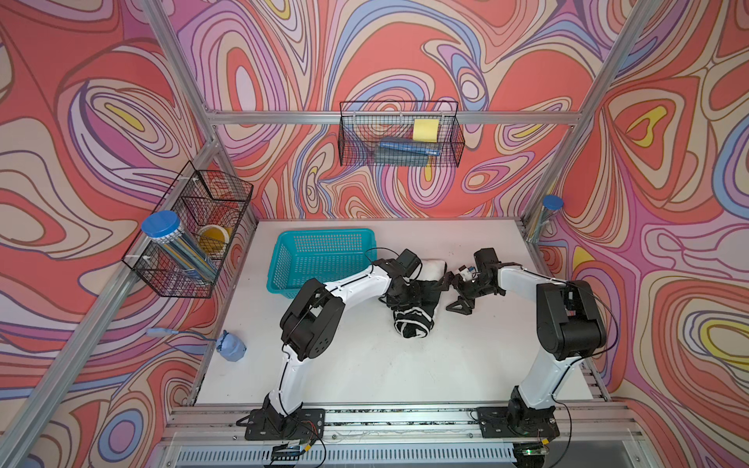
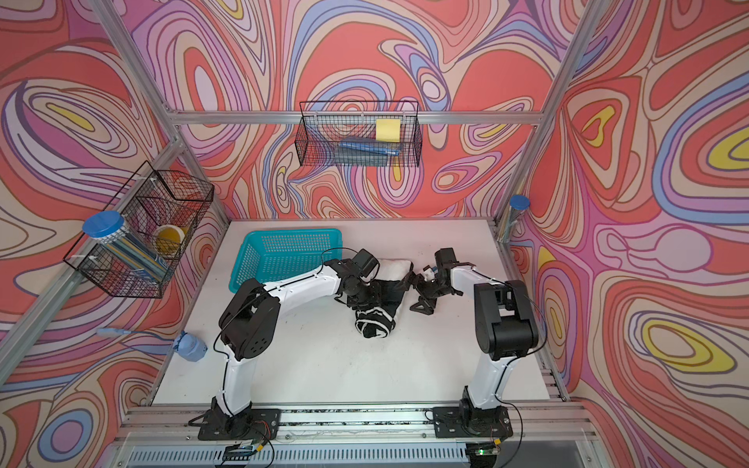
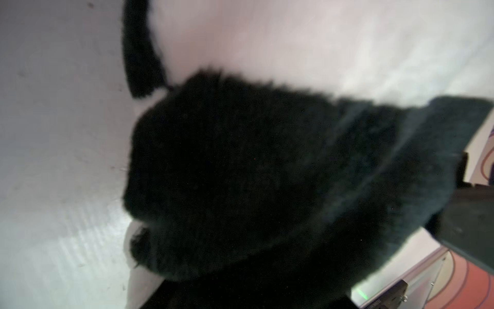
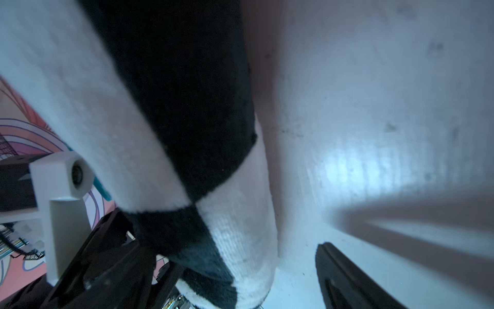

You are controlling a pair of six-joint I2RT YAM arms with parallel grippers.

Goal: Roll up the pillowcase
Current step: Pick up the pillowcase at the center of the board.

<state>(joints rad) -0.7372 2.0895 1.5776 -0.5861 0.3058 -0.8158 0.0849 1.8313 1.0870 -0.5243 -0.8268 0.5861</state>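
The pillowcase [image 1: 413, 324] lies rolled into a short black and white bundle in the middle of the white table, in both top views. Its near end [image 2: 375, 326] shows the spiral of layers. My left gripper [image 1: 405, 292] straddles the middle of the roll and is shut on it. Black plush [image 3: 240, 174] fills the left wrist view and hides the jaws. My right gripper [image 1: 453, 292] stands open just right of the roll. In the right wrist view the checkered roll [image 4: 173, 107] runs past one bare finger [image 4: 347, 278].
A teal plastic basket [image 1: 324, 234] stands on the table behind the left arm, left of the roll. A small blue object [image 1: 231, 346] lies at the table's left edge. Wire baskets [image 1: 399, 133] hang on the back and left walls.
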